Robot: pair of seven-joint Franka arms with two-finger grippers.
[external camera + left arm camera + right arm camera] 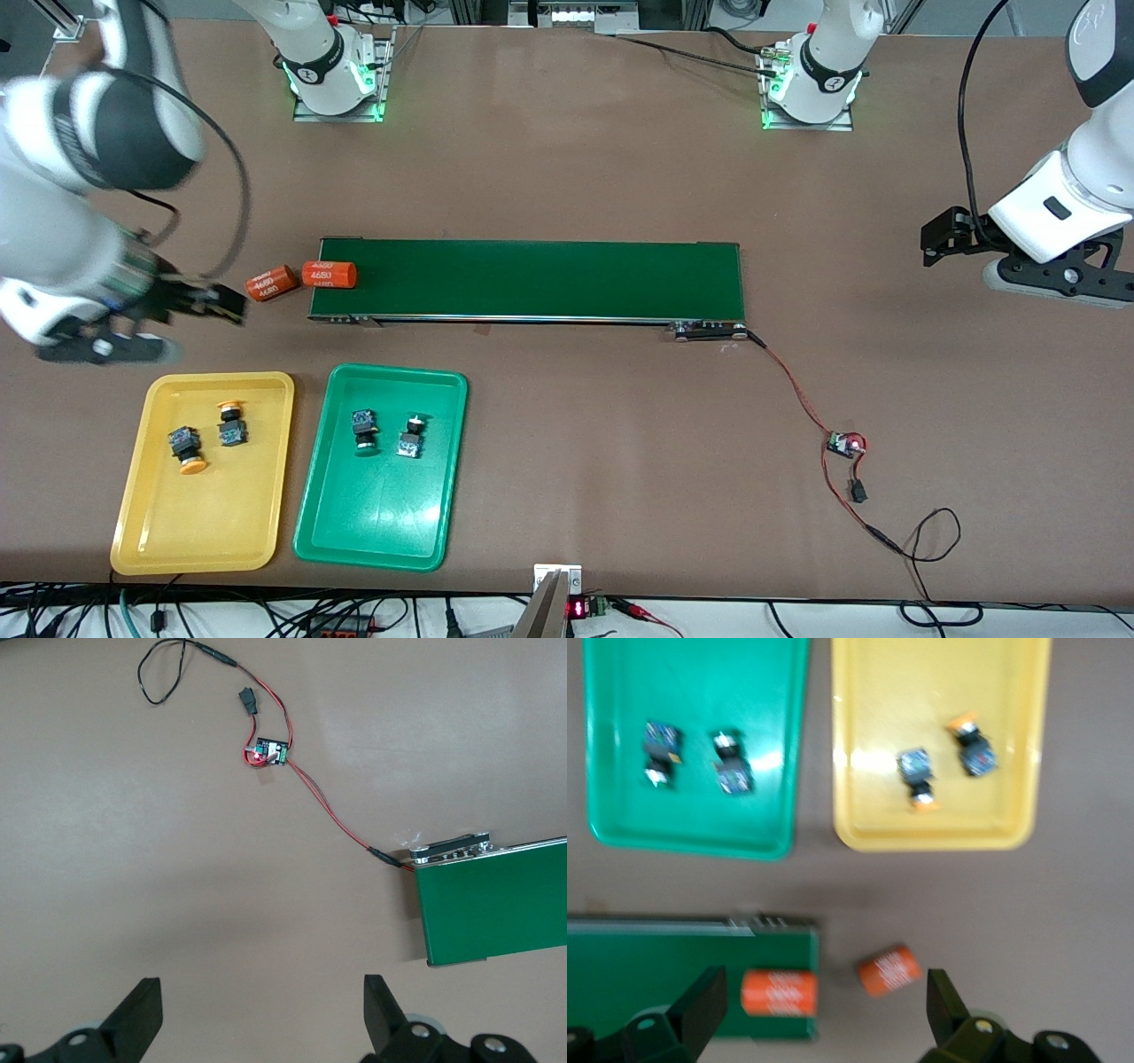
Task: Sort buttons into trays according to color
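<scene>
We see two yellow-capped buttons (207,436) lying side by side in the yellow tray (155,532), in the half farther from the front camera. Two green-capped buttons (386,432) lie in the matching half of the green tray (372,540), which sits just beside the yellow one, toward the left arm's end of the surface. Our right hand (221,306) hangs empty with its fingers spread wide, over bare surface near two orange cylinders (301,278) at the end of the green belt (532,279); one cylinder rests on the belt, the other just off it. Our left hand (937,239) waits, fingers apart and empty, past the belt's other end.
</scene>
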